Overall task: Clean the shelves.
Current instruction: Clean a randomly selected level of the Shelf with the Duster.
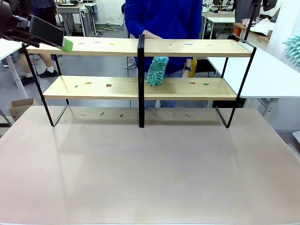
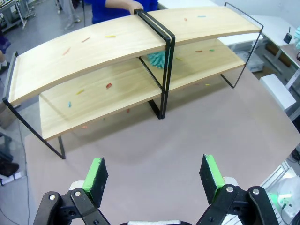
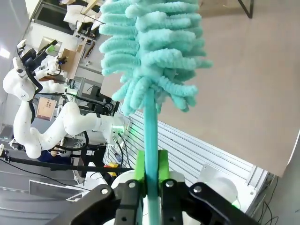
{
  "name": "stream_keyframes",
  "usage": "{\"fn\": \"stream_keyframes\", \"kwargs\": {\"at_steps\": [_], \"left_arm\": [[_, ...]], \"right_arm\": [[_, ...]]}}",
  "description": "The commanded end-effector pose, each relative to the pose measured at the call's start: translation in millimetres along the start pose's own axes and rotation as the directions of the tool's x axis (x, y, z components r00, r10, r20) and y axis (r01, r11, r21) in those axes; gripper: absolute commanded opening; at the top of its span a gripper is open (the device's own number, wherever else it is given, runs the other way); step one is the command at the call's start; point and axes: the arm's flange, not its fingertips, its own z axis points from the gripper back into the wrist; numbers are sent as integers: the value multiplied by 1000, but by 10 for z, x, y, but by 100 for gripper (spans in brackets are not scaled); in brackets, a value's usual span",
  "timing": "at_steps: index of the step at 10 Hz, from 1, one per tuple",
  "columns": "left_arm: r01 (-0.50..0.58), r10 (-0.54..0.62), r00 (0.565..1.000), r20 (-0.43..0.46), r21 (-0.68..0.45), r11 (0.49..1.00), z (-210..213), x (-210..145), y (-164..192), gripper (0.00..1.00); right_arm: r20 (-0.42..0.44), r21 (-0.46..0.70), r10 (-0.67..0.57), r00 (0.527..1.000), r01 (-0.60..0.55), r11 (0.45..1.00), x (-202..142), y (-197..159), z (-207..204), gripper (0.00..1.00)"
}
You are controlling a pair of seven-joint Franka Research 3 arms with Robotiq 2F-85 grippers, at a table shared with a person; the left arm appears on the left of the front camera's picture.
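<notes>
Shelves: at far side of table; both tiers carry small coloured scraps; person's teal duster on lower tier beside centre post. Left gripper: fingers spread, nothing between. Right gripper: fingers pinching handle of second teal duster

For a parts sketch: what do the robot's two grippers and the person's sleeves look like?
The left gripper and the right gripper share one look: black linked fingers with silver bolt heads, bright green pads. The person's sleeves are blue, with a dark band at one wrist.
</notes>
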Motion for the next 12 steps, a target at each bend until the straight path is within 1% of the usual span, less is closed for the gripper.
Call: {"fn": "stream_keyframes", "kwargs": {"at_steps": [1, 3, 4, 5, 6, 7, 8, 9, 10, 11, 12], "left_arm": [[-1, 1, 1000, 2, 3, 1000, 9, -8, 6, 100], [-1, 1, 1000, 2, 3, 1000, 9, -8, 6, 100], [-1, 1, 1000, 2, 3, 1000, 9, -8, 6, 100], [-1, 1, 1000, 2, 3, 1000, 9, -8, 6, 100], [-1, 1, 1000, 2, 3, 1000, 9, -8, 6, 100], [-1, 1, 1000, 2, 3, 1000, 9, -8, 6, 100], [-1, 1, 1000, 2, 3, 1000, 9, -8, 6, 100], [-1, 1, 1000, 2, 3, 1000, 9, -8, 6, 100], [-1, 1, 1000, 2, 3, 1000, 9, -8, 6, 100], [-1, 1, 1000, 2, 3, 1000, 9, -8, 6, 100], [-1, 1, 1000, 2, 3, 1000, 9, -8, 6, 100]], "right_arm": [[-2, -4, 31, 1000, -31, 1000, -56, 16, 51, 12], [-2, -4, 31, 1000, -31, 1000, -56, 16, 51, 12], [-1, -1, 2, 1000, -2, 1000, 0, 2, -1, 12], [-75, -61, 61, 995, -66, 996, -119, 221, -154, 12], [-166, -130, 122, 979, -144, 981, -89, 409, -571, 12], [-154, -83, 162, 975, -176, 981, -76, 478, -655, 12], [-206, -29, 193, 959, -203, 979, -64, 529, -711, 12], [-239, -132, 152, 959, -187, 973, -81, 529, -787, 12], [-200, -56, 156, 967, -170, 984, -151, 440, -588, 12], [-152, -86, 96, 984, -110, 990, -281, 309, -297, 12], [-132, -111, 63, 989, -78, 991, -438, 204, -38, 12]]}}
